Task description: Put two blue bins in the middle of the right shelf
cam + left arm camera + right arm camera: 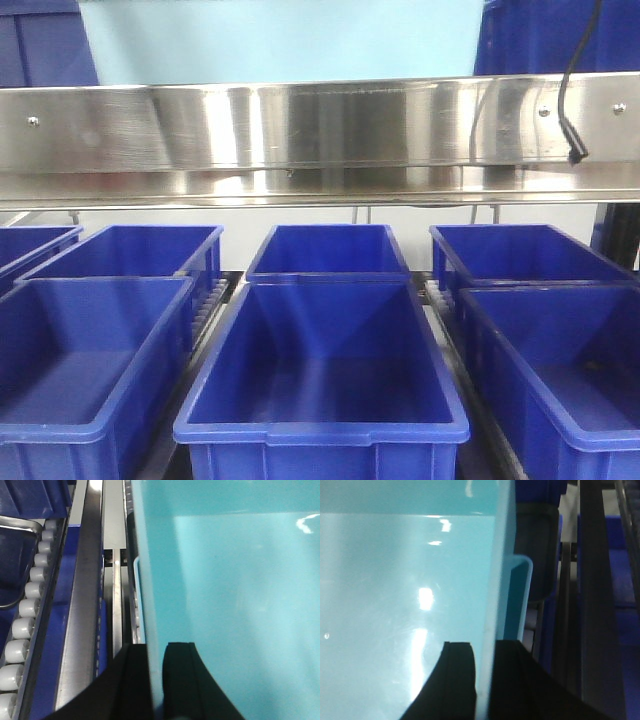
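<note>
**A:** Where was the light-blue bin?

**B:** At the top of the front view, behind and above the steel shelf beam, about central. Only a strip of its pale wall showed over the beam.

**A:** And the left gripper?

**B:** Clenched on the bin's left wall. In the left wrist view one black finger sat outside the wall and the other inside, with the pale plastic pinched between them. Left of that ran a metal rail, then a row of white rollers.

**A:** The right gripper?

**B:** It was grasping the bin too, on the right wall. Its inner finger lay against the bin's inside face and the outer one was outside. The rim lip stuck out just beyond the outer finger. Dark rails and dark blue plastic lay further right, too blurred to name.

**A:** What lay under the beam?

**B:** Dark blue bins in three columns. On the left were a near bin and a far bin, and the edge of another was cut off at the frame's left. In the centre, a large near bin stood with a far one touching its back rim. On the right there was again a near bin and a far bin. A black cable hung down over the beam's right end.
</note>
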